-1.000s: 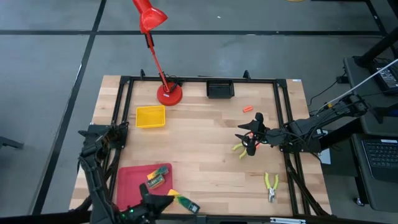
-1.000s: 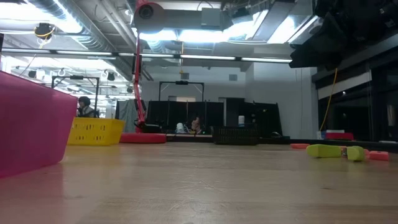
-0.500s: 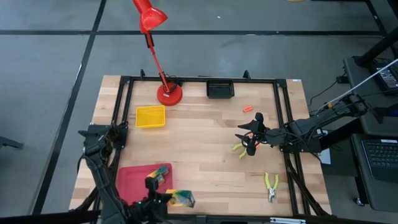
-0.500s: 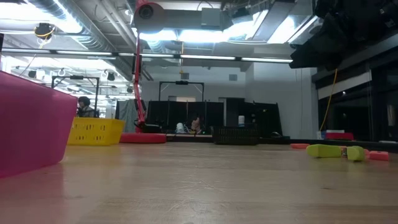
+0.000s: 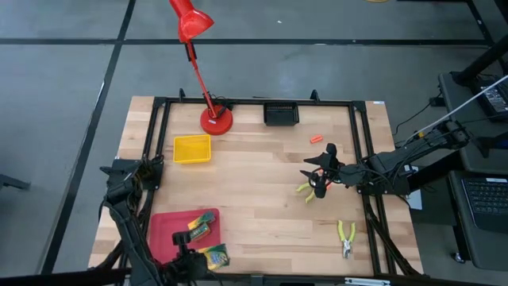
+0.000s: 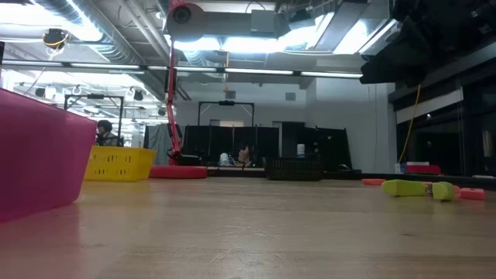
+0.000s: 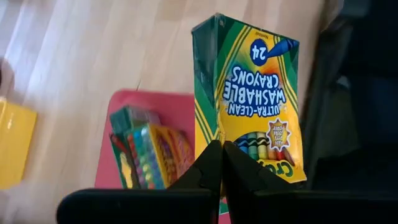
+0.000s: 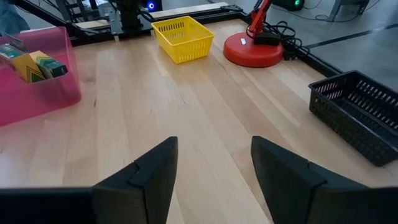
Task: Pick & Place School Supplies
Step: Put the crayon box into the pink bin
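1. We see the counter (image 5: 262, 183), a pale wood top with a black frame around it.
2. The red lamp (image 5: 200, 59) stands on its round base near the far edge.
3. The red tray (image 5: 167, 230) sits at the near-left corner and holds crayon packs (image 5: 198, 229), flat and green and yellow, lying side by side.
4. The yellow tray (image 5: 192, 148) lies near the lamp base toward the left edge, and the black tray (image 5: 280, 114) sits at the far edge.
5. The left hand (image 7: 221, 163) is clenched on a crayon box (image 7: 252, 93). We read "24" and "ultra-clean washable crayons" on its yellow front, with green sides and a row of crayon tips drawn near the held end. It hangs at the near edge, just beside the red tray's near-right corner.
6. The right hand (image 5: 317, 181) hovers over the counter toward the right edge with its fingers (image 8: 283, 180) spread and nothing between them.
7. A yellow-green handled tool (image 5: 305, 189) lies just beside the right hand.
8. Yellow-green pliers (image 5: 346, 237) lie near the near-right corner.
9. A small orange piece (image 5: 316, 139) lies toward the far-right part of the counter.
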Controlling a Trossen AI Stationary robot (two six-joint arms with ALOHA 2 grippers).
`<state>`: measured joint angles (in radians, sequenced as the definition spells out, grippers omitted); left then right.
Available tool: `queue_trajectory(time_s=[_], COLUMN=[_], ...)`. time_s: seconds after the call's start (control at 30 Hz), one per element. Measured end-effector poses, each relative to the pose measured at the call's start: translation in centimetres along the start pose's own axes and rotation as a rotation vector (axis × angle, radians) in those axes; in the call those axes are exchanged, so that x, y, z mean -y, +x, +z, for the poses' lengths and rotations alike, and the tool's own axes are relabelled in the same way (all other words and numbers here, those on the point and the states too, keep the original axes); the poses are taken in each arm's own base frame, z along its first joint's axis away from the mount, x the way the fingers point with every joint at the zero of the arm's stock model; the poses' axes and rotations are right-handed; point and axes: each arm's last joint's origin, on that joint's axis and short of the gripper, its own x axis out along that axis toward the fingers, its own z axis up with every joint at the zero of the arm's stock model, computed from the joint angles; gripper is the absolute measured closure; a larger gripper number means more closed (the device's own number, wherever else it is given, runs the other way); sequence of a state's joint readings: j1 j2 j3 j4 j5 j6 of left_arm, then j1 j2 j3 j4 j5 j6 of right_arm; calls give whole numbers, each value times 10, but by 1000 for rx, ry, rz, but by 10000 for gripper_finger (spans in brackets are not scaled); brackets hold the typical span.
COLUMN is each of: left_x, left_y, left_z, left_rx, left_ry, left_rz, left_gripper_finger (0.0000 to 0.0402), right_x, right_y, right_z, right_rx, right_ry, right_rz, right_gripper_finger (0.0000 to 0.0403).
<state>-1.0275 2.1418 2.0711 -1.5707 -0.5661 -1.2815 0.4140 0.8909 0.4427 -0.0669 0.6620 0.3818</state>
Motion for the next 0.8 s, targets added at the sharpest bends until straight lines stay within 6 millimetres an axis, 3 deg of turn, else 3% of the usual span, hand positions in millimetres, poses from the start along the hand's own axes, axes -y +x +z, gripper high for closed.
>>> queue_trajectory(time_s=[0.3, 0.8], left_x=[-1, 1], left_y=[28, 25], left_z=[-20, -26], left_rx=[-195, -251], left_ry=[-35, -40], left_rz=[78, 59], left_gripper_finger=[400, 399], right_x=[0, 0], right_y=[0, 0], right_z=[0, 1], right_rx=[2, 9], right_ry=[-5, -4], right_rz=[-4, -9], right_gripper_finger=[195, 195])
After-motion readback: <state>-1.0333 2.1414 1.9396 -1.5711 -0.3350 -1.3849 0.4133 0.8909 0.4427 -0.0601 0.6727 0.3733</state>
